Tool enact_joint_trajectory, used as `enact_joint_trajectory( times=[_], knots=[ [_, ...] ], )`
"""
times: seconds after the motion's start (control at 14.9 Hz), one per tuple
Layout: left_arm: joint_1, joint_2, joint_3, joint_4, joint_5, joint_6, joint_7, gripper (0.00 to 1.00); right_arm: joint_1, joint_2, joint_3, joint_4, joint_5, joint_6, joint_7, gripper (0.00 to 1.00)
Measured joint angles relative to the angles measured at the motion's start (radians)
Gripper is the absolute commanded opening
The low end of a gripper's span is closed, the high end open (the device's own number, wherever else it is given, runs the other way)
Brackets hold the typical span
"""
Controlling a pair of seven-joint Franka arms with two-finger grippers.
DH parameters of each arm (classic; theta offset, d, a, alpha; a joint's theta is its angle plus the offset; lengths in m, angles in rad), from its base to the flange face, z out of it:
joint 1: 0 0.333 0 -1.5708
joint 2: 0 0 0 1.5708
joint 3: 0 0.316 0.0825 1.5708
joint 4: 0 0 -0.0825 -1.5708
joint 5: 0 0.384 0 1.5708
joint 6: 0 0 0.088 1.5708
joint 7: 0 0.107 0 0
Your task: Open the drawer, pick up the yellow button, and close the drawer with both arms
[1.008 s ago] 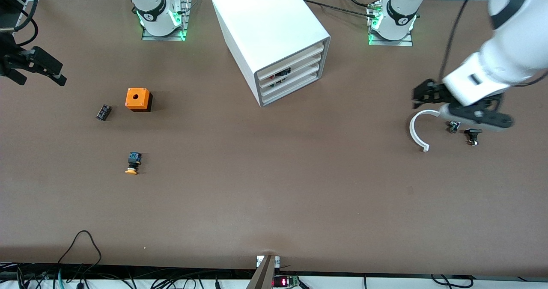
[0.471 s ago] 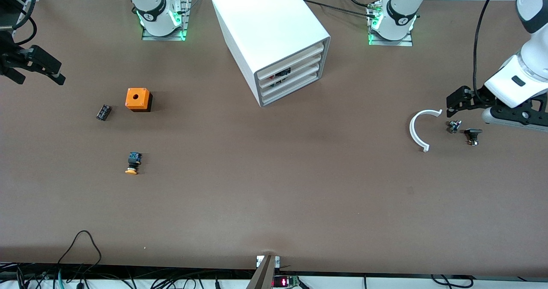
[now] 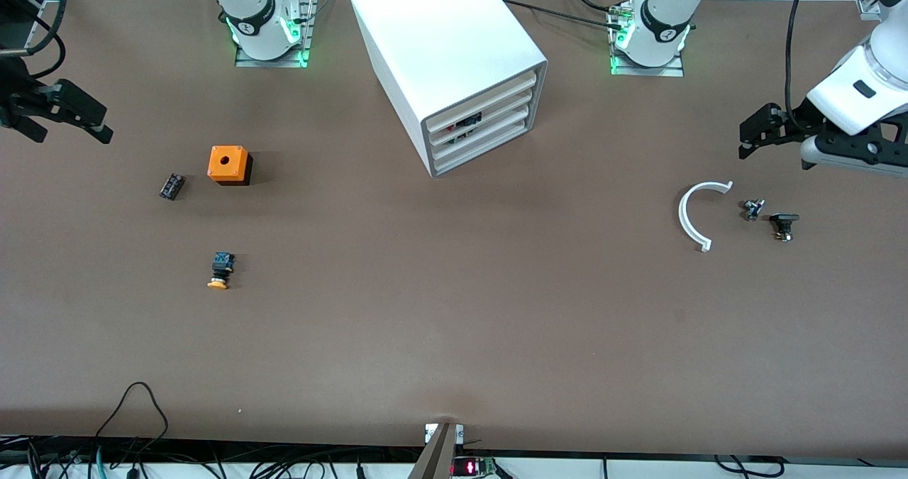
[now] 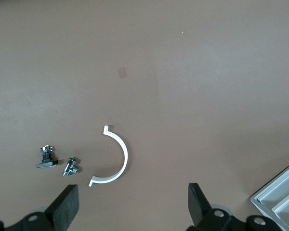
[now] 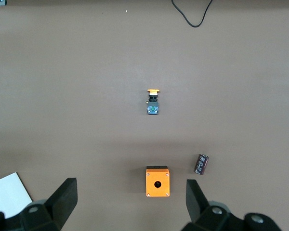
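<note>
1 brown table (image 3: 454, 337). 1 white cabinet (image 3: 440, 39) mid-table near the bases, w/ 4 stacked drawers; the drawer (image 3: 477, 103) fronts all sit flush in the grey frame, some small parts visible through the slots.

2 arms. Left gripper (image 3: 753, 133) hangs over the table at the left arm's end, fingers (image 4: 67, 208) spread wide, nothing betw. them. Right gripper (image 3: 67, 113) hangs over the right arm's end, fingers (image 5: 62, 197) also wide apart, holding nothing.

Small stuff, right arm's end: 1 orange cube (image 3: 228, 164) w/ hole on top; 1 small black part (image 3: 171, 186) just beside it, toward the table end; 1 button (image 3: 220, 271) lying on its side on the table, outside the cabinet, nearer the front camera than the cube, well apart from it, yellow cap pointing toward the camera.

Left arm's end: 1 white curved strip (image 3: 694, 216), half-ring shape; 2 tiny dark metal bits beside it – screw-like piece (image 3: 752, 209) and black flat-headed piece (image 3: 783, 224), close but not touching.

Nothing lies betw. button and cabinet front. 1 black cable loop (image 3: 135, 408) at the table's near edge.
</note>
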Motion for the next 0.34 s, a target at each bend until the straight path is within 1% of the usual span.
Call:
enact_joint_trajectory(
  times=[0.13, 0.34],
  knots=[
    [0.010, 0.001, -0.001, -0.003, 0.000, -0.002, 0.000, 1.00, 0.000, 0.001, 0.013, 0.000, 0.000, 0.000, 0.000, 1.00],
    [0.029, 0.001, -0.001, -0.006, 0.000, -0.014, 0.001, 1.00, -0.001, 0.001, 0.013, 0.009, 0.000, 0.000, 0.000, 1.00]
  ],
)
